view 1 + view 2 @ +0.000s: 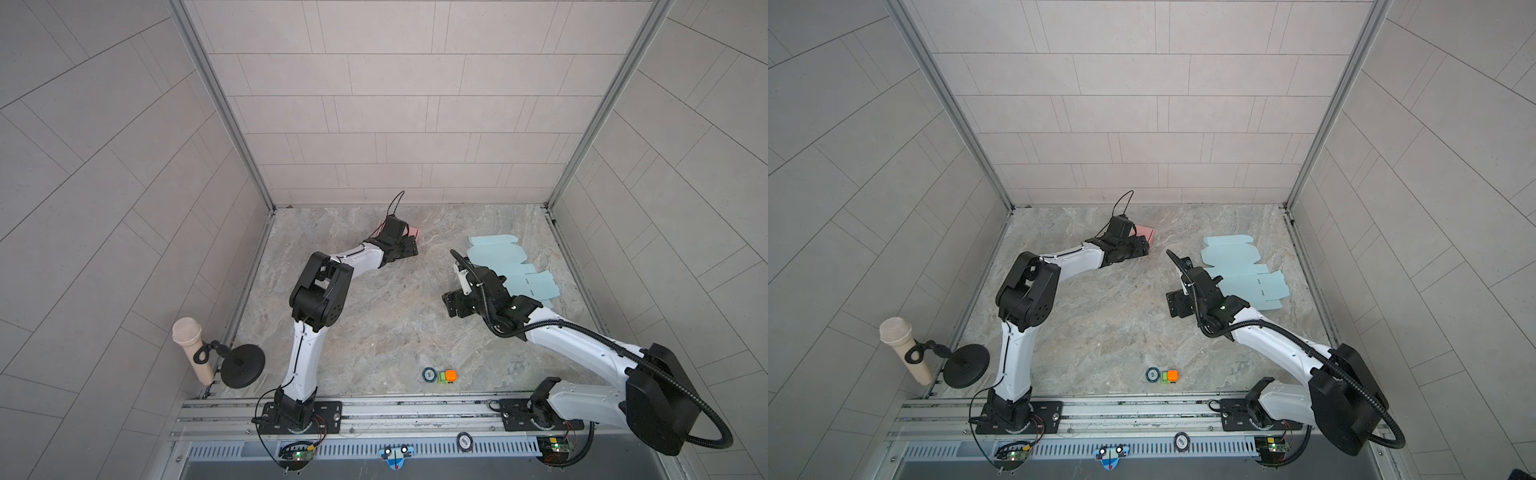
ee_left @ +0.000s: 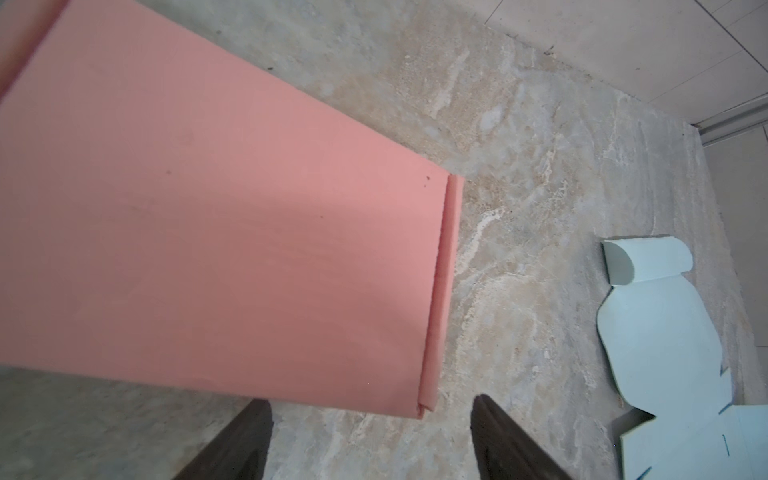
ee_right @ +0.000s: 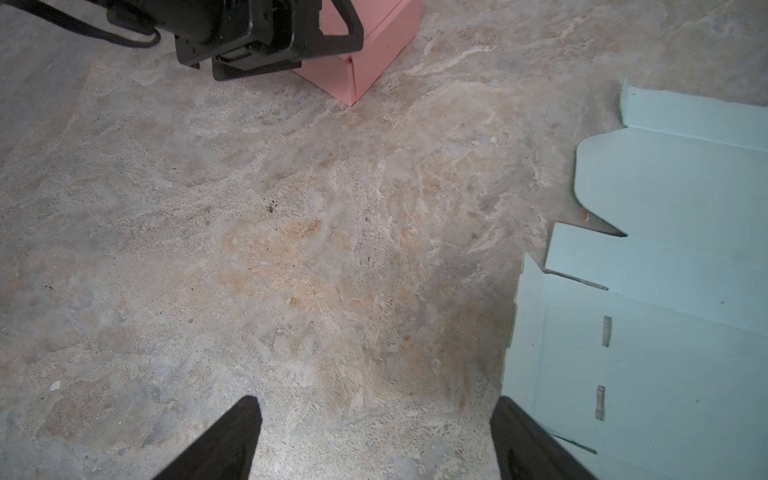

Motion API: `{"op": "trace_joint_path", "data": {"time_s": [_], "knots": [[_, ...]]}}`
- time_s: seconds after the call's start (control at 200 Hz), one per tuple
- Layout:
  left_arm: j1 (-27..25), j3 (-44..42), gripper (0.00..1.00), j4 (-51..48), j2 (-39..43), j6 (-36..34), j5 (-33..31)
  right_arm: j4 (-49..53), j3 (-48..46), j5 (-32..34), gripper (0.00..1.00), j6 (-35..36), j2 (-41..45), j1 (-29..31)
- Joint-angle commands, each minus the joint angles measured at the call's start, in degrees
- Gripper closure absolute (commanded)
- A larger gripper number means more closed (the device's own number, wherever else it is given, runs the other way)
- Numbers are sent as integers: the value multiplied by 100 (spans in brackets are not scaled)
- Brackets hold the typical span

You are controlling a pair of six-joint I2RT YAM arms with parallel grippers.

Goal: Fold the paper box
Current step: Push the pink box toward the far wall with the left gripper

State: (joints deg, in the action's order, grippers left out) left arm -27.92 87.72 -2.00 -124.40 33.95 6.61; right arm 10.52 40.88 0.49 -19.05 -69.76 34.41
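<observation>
Left end effector (image 2: 370,401) wide open, empty, by the pink box (image 2: 208,208) (back of table (image 3: 291,208)). Right end effector (image 3: 374,401) open, empty, beside flat blue sheet (image 3: 665,332). Risk: sheet, lying flat, may skid rather than lift.

Left gripper (image 1: 410,246) hides most of pink box (image 1: 415,231).

This is a robotics lab cell: a stone-patterned worktop (image 1: 374,332) boxed in by grey tiled panels (image 1: 374,124) on aluminium posts (image 1: 222,104). A left arm (image 1: 303,353) and a right arm (image 1: 573,345) are bolted to a metal rail (image 1: 415,411) at the front. Bare circuit boards (image 1: 297,455) sit wired below it, and a microphone (image 1: 189,336) stands to one side.
</observation>
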Motion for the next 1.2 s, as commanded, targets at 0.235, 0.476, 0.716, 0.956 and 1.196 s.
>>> {"op": "trace_joint_path", "data": {"time_s": [0.235, 0.476, 0.716, 0.956, 1.196], "knots": [[-38, 260, 20, 327, -323, 336, 166, -32, -74, 30, 11, 41, 49, -30], [-36, 589, 20, 533, -617, 548, 168, -29, -67, 35, 11, 50, 35, -25], [-16, 852, 20, 507, -783, 612, 20, -9, -73, 61, 11, 64, 58, -33], [31, 890, 20, 486, -801, 587, -20, -11, -72, 56, 11, 67, 59, -42], [260, 431, 20, 580, -525, 491, -81, -15, -72, 43, 11, 64, 59, -49]]}}
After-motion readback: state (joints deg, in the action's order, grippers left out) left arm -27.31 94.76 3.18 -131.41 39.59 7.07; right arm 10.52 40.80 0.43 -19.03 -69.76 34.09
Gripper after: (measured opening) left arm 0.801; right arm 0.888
